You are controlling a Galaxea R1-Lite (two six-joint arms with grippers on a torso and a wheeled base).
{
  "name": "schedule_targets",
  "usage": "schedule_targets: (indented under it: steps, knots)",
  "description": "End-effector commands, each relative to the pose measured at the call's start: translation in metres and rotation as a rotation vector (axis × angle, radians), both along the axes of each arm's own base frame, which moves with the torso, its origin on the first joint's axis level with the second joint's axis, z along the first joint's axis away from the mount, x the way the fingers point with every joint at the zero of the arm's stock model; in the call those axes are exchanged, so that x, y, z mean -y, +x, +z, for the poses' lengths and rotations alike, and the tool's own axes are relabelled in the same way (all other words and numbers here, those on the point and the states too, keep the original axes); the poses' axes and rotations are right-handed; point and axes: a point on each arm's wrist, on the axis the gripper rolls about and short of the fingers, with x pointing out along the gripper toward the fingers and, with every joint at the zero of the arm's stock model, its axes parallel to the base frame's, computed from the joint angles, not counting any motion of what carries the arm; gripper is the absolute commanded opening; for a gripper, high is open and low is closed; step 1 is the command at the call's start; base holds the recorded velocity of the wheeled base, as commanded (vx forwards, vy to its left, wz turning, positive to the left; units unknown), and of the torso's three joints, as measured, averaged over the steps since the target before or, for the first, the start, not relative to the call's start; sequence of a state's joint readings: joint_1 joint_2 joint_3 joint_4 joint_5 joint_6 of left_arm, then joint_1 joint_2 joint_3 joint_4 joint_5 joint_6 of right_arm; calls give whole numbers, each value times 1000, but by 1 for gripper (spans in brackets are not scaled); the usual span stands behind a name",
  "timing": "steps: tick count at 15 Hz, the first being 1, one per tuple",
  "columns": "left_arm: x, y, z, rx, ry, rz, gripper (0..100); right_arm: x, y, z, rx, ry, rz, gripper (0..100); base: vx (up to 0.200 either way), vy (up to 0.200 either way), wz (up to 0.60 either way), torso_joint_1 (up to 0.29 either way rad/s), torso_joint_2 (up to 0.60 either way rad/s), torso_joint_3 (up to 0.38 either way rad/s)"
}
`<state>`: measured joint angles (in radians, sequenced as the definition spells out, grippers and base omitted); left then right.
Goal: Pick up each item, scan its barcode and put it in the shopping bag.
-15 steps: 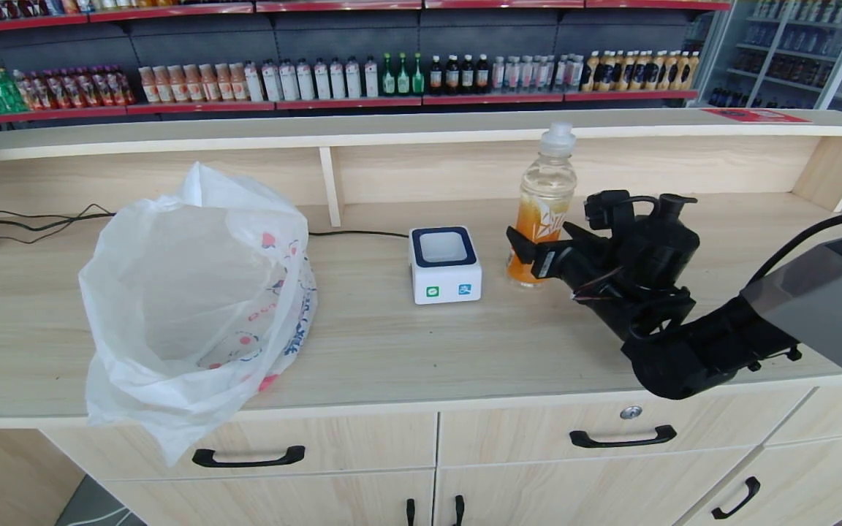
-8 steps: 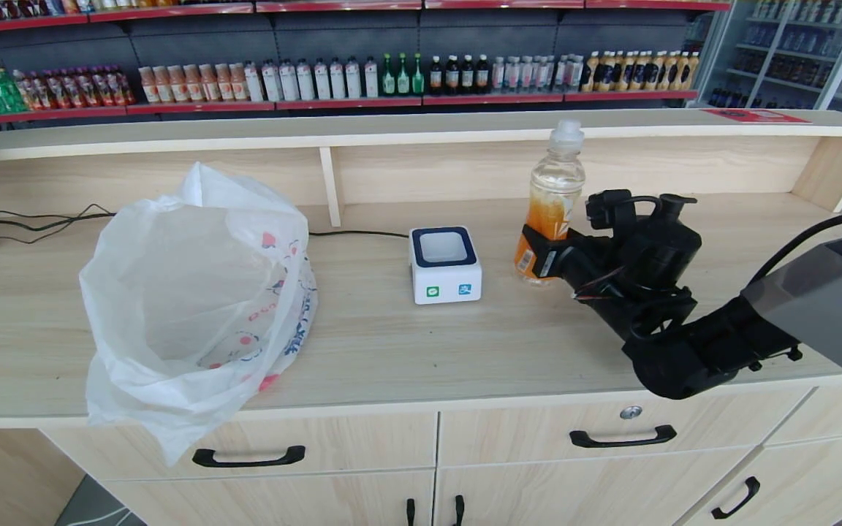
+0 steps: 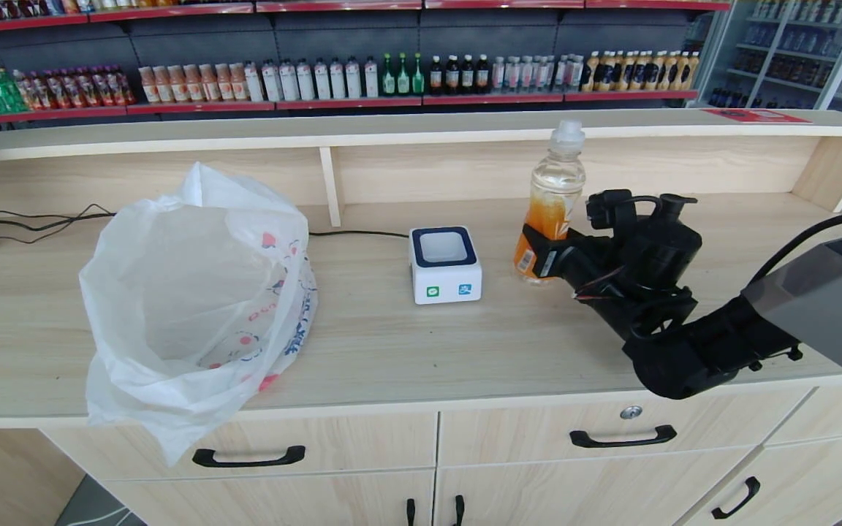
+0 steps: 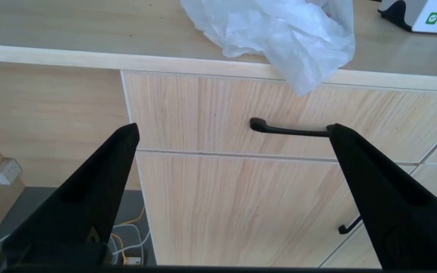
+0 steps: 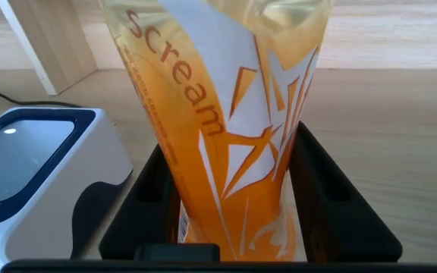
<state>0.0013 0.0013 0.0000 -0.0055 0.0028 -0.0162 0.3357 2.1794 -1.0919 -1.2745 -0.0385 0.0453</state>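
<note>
Step in hand: pickup. The right gripper (image 3: pixel 538 257) is clamped on the lower label of the bottle (image 3: pixel 554 191), just right of the scanner (image 3: pixel 444 264). The next move likely calls for presenting the barcode to the scanner window, then transfer left to the shopping bag (image 3: pixel 194 292).

On the bench (image 3: pixel 406 351) the shopping bag (image 3: pixel 198 292) sits at the left, the scanner (image 3: pixel 444 264) near the middle, and the bottle (image 3: pixel 549 204) just right of the scanner, tilted, between the jaws of the right pincer (image 3: pixel 538 252). A cable (image 3: pixel 359 234) runs behind the scanner. The left pincer (image 4: pixel 232 130) hangs about level with the bench's front edge, before a drawer (image 4: pixel 203 114).
</note>
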Motion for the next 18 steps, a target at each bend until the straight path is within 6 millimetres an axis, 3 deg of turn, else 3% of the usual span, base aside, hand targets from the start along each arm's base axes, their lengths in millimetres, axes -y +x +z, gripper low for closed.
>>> schedule_targets:
  steps: [1,15,18]
  knots:
    - [0,0,0,0,1,1,100,1,-3,8,24,6,-2,0,0,0,0,0,0,0]
    - [0,0,0,0,-1,-1,100,-4,-16,23,80,18,21,0,0,0,0,0,0,0]
    - [0,0,0,0,1,-1,100,-3,-29,6,27,1,28,0,0,0,0,0,0,0]
